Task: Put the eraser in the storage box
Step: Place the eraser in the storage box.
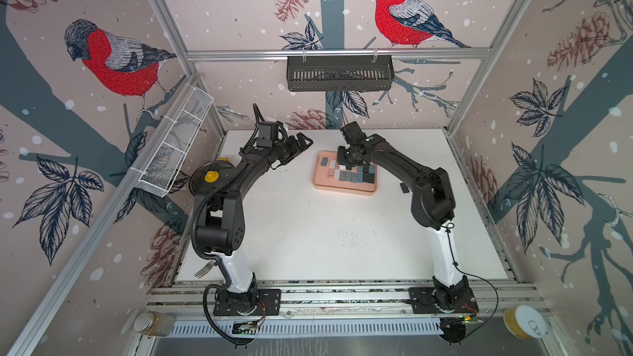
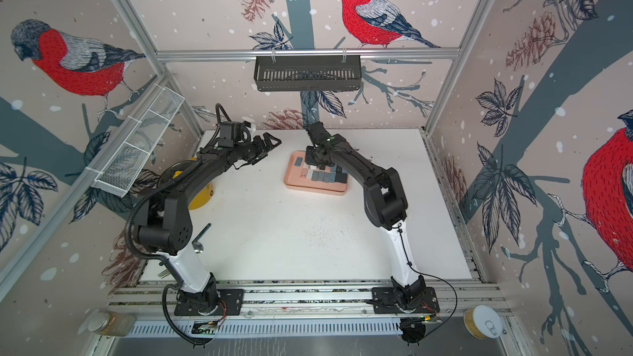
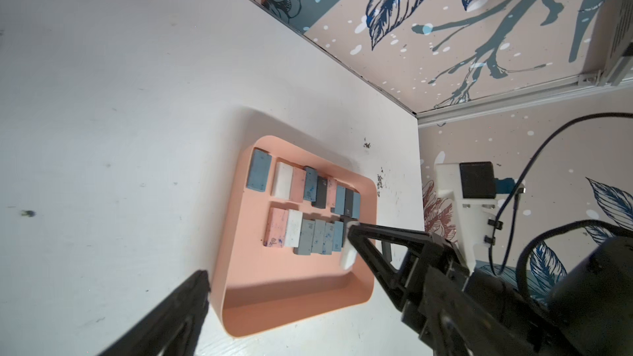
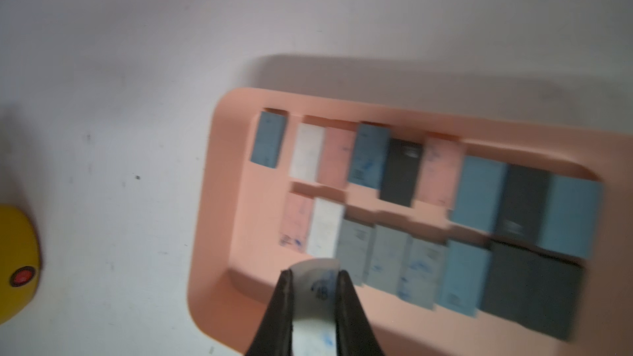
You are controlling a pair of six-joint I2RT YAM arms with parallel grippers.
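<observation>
Right pincer (image 4: 315, 272) clamped on white eraser (image 4: 317, 291), hovered over storage box (image 4: 212, 200). Other erasers (image 4: 394, 172) already inside. Release left. Left pincer (image 1: 302, 145) apart, empty.

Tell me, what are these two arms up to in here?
The right gripper is clamped on a white eraser and holds it just over the pink storage box. The box already contains two rows of erasers in blue, grey, white, pink and black. The left gripper hangs open and empty off to the side of the box, touching nothing.
</observation>
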